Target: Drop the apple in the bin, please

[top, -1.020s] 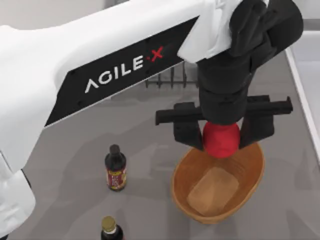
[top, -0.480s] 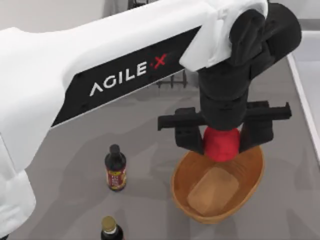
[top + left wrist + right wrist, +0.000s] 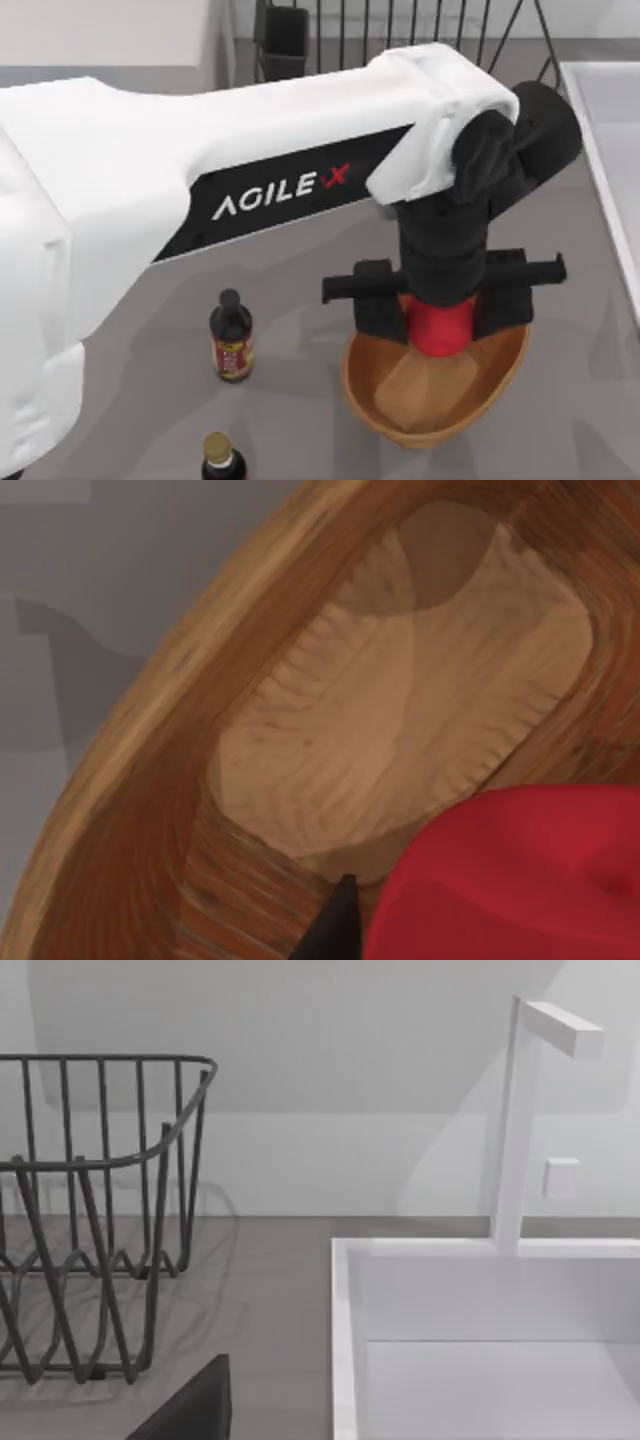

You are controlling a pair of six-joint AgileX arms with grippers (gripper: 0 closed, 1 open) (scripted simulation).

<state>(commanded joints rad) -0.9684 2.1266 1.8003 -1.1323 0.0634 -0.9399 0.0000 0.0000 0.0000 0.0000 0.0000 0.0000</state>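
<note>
The left tool grips the apple between its 2 fingers, jaws spread to the fruit's width, over the inside of the bin. Judged from this, the carry is done; only the release remains. In the left wrist view the apple hangs over the bin's pale flat bottom. Beyond the tool, 2 sauce bottles stand on the table; the dish rack sits farther off.
</note>
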